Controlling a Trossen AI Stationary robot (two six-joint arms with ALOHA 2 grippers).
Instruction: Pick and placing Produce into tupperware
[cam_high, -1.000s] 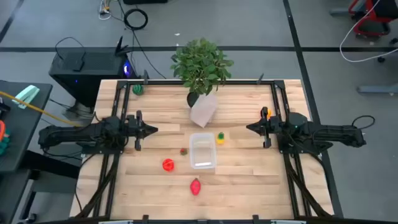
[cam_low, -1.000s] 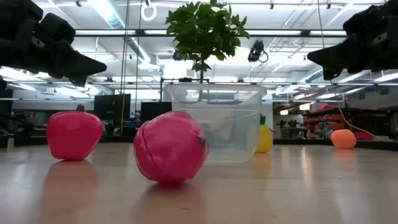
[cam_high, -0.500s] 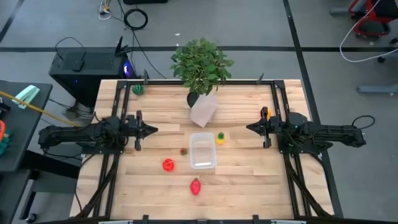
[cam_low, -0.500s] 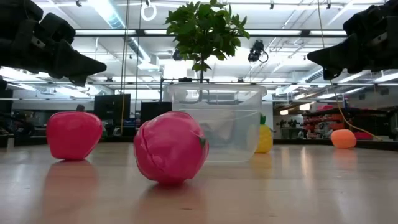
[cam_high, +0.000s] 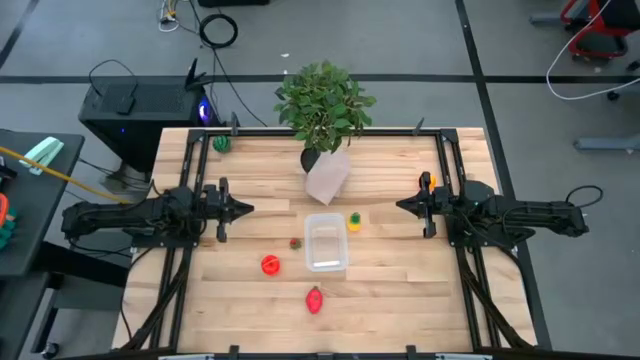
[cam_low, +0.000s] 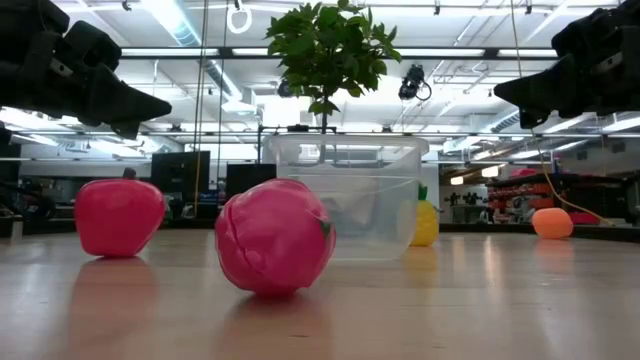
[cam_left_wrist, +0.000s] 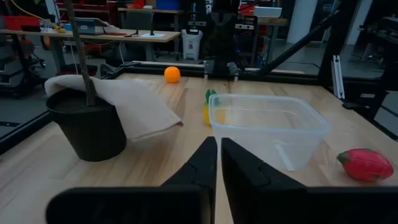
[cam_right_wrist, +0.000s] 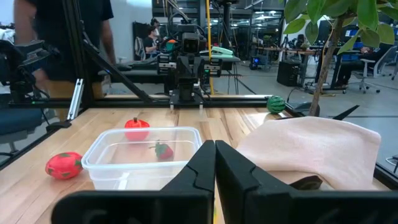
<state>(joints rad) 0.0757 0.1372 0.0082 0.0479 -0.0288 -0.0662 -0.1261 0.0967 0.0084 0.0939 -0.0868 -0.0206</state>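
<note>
Produce lies scattered around the tupperware (cam_high: 325, 243), none of it inside yet, so the task looks barely begun. Nearest the table's front edge sits a pinkish-red piece (cam_high: 315, 299); a red one (cam_high: 270, 265) lies a little farther back to the left, and a tiny red piece (cam_high: 296, 242) rests just beside the tub's left wall. The clear tub stands upright mid-table, open side up (ready to receive). A yellow piece (cam_high: 354, 221) sits near its far right corner. Farther back, the potted plant (cam_high: 323, 105) leans in its pale wrap, a striped green piece (cam_high: 221, 143) lies at the far left corner, and an orange one (cam_high: 427, 181) near the right rail. The left gripper (cam_high: 244, 209) and right gripper (cam_high: 402, 206) hover either side of the tub, fingers pressed together, holding nothing: presumably a waiting pose.
</note>
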